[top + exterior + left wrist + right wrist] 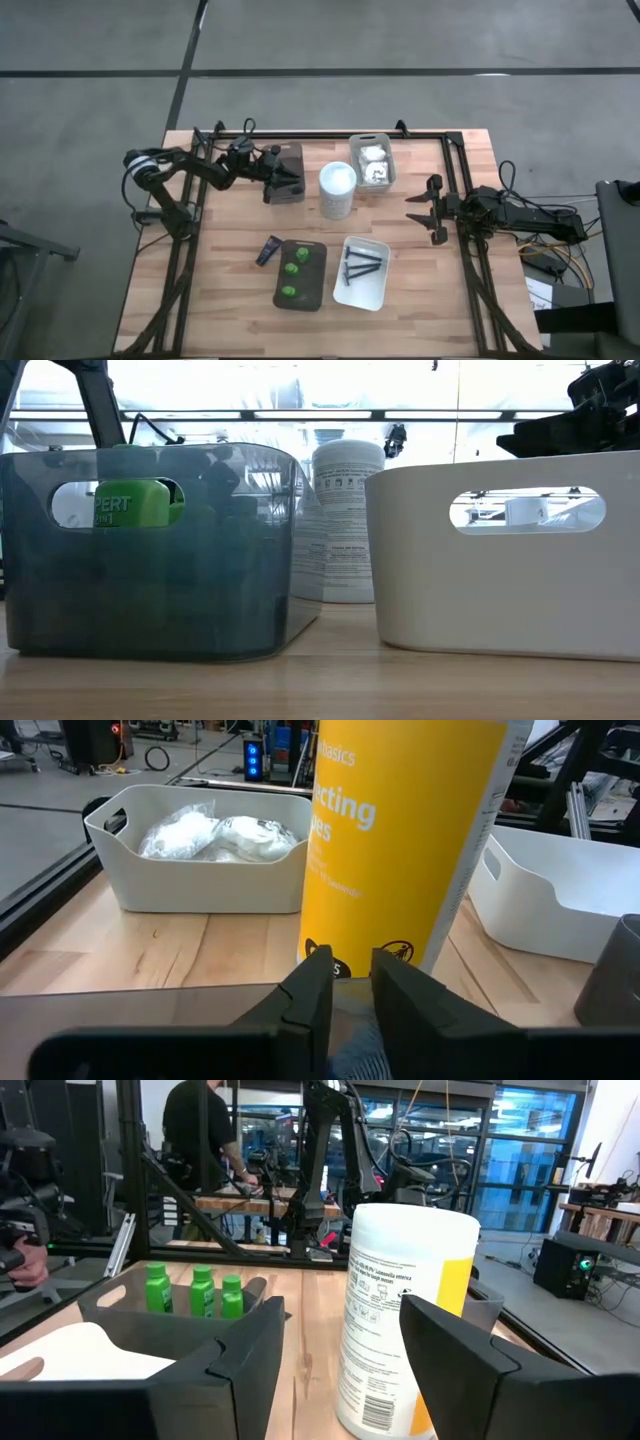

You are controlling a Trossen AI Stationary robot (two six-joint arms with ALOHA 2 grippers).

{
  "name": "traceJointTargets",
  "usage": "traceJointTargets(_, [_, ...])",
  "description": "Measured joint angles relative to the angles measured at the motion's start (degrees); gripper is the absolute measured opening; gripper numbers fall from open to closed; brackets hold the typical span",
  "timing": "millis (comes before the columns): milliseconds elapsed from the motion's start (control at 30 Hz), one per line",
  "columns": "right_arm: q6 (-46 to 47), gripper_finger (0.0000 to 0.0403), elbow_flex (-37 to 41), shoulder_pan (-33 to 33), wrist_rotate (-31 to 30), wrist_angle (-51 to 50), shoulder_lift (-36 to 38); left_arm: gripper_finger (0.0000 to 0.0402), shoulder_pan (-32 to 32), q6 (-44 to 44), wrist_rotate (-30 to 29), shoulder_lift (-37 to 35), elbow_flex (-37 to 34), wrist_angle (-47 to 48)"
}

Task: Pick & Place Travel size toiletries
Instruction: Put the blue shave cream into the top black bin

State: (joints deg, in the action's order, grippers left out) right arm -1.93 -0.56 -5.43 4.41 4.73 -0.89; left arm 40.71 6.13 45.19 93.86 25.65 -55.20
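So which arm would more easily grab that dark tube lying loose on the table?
Probably left. The left gripper hovers over the grey tray, closer to the navy tube than the right one is. The right gripper waits at the table's right edge, beyond the white tray.

I see a pale matt wooden table [230, 300], a translucent smoky-grey plastic tray [150, 550] and, at its three o'clock, an opaque matt white plastic tray [500, 580].

A pale wooden counter [230, 310] carries it all. Near the middle stands the tall white cylinder [337, 190], upright, with a light grey tray [372, 162] just beside it. Toward the front sit a dark grey tray [301, 274] and a white tray [363, 273], side by side. One dark navy tube [268, 251] lies straight on the wood, next to the dark grey tray.
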Motion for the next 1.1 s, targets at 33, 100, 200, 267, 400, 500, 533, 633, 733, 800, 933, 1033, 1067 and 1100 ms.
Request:
traceJointTargets(33, [0.0, 0.0199, 0.01, 0.02, 0.0, 0.0, 0.0, 0.008, 0.0, -0.02, 0.0, 0.0, 0.0, 0.0])
traceJointTargets(100, [0.0, 0.0197, 0.0, 0.01, 0.0, 0.0, 0.0, 0.0091, 0.0, -0.23, 0.0, -0.08, 0.0, 0.0])
traceJointTargets(200, [0.0, 0.019, 0.0, 0.0, 0.0, 0.0, 0.0, 0.0103, 0.04, -1.24, 0.0, -1.24, 0.0, 0.12])
traceJointTargets(267, [0.0, 0.0185, 0.01, 0.0, 0.01, 0.0, -0.01, 0.0109, 0.04, -1.53, 0.0, -2.28, -0.01, -0.19])
traceJointTargets(400, [0.0, 0.0174, 0.0, 0.0, 0.0, 0.0, 0.0, 0.0112, 0.11, -1.63, 0.0, -4.3, 0.0, -0.02])
traceJointTargets(500, [0.0, 0.0166, 0.01, 0.0, 0.0, 0.0, 0.0, 0.0112, 0.11, -2.26, -0.02, -6.47, -0.02, 0.17])
traceJointTargets(533, [0.0, 0.0163, 0.01, 0.02, 0.01, 0.0, -0.01, 0.0113, 0.11, -2.51, 0.0, -7.36, -0.02, 0.15])
traceJointTargets(633, [0.0, 0.0156, 0.01, 0.0, 0.0, 0.0, 0.0, 0.0112, 0.11, -3.84, -0.02, -10.63, -0.02, 0.42])
traceJointTargets(733, [0.0, 0.0149, 0.0, 0.0, 0.0, 0.0, 0.0, 0.011, 0.11, -5.12, -0.03, -14.4, -0.02, 1.28])
traceJointTargets(800, [0.0, 0.0145, 0.02, 0.0, 0.01, 0.0, 0.0, 0.011, 0.11, -6.13, -0.04, -17.12, -0.02, 1.84])
traceJointTargets(933, [0.0, 0.0135, 0.0, 0.02, 0.01, 0.0, 0.0, 0.011, 0.04, -11.36, -0.08, -23.06, 0.04, 5.27])
traceJointTargets(1033, [0.0, 0.0127, 0.01, 0.01, 0.01, 0.0, 0.0, 0.011, 0.01, -15.88, -0.18, -27.74, 0.18, 10.23])
traceJointTargets(1067, [0.0, 0.0124, 0.01, 0.01, 0.0, 0.0, 0.0, 0.011, -0.07, -17.03, -0.21, -29.33, 0.26, 12.25])
traceJointTargets(1100, [0.0, 0.0121, 0.02, 0.0, 0.0, 0.0, -0.01, 0.011, -0.16, -18.0, -0.22, -30.87, 0.29, 14.26])
